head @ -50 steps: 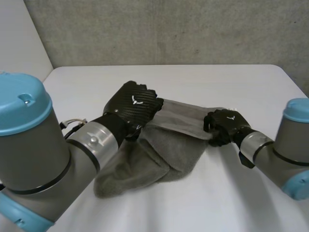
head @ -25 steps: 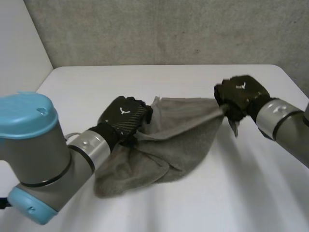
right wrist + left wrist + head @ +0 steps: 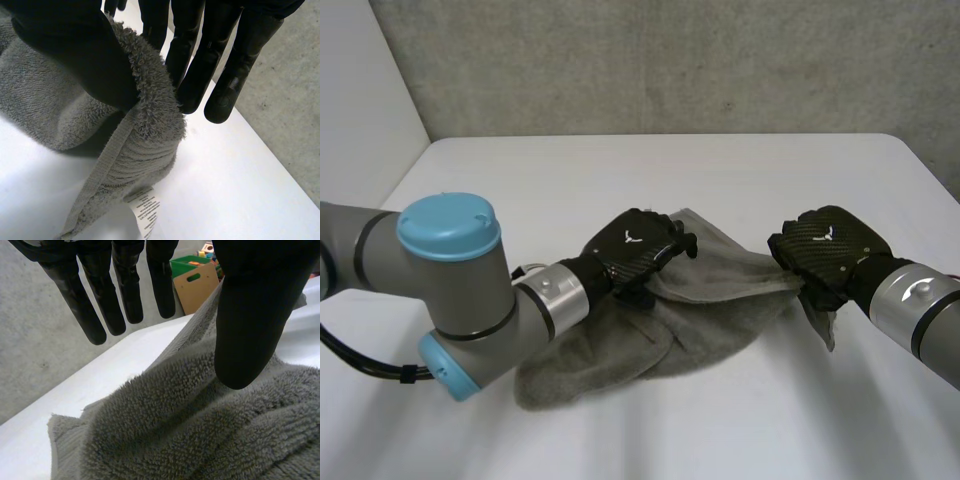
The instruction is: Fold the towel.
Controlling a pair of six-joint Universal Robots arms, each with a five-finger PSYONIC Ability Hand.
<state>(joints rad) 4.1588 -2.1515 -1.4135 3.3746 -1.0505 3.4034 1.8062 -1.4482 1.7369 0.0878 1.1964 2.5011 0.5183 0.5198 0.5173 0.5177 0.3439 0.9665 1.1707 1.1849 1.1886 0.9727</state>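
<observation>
At the left of the white surface (image 3: 620, 170), the left arm (image 3: 455, 290) reaches inward and ends in the left hand (image 3: 632, 250), which sits on the upper left part of the grey towel (image 3: 720, 300). In the left wrist view, this hand's fingers (image 3: 102, 305) are straight, slightly spread and held clear of the cloth. Its thumb (image 3: 250, 330) stands apart from them, against a raised fold of the pile.

The towel lies crumpled at the middle of the surface. Its near portion spreads flat in a rounded lobe toward the left arm. Its far portion is gathered into a ridge that runs between the two hands.

At the right end of that ridge, the right hand (image 3: 825, 250) grips the towel's corner. In the right wrist view, the thumb (image 3: 85, 55) presses the cloth against straight fingers (image 3: 200, 65), pinching it. A hemmed edge and a white printed label (image 3: 145, 210) hang below the pinch, above the surface.
</observation>
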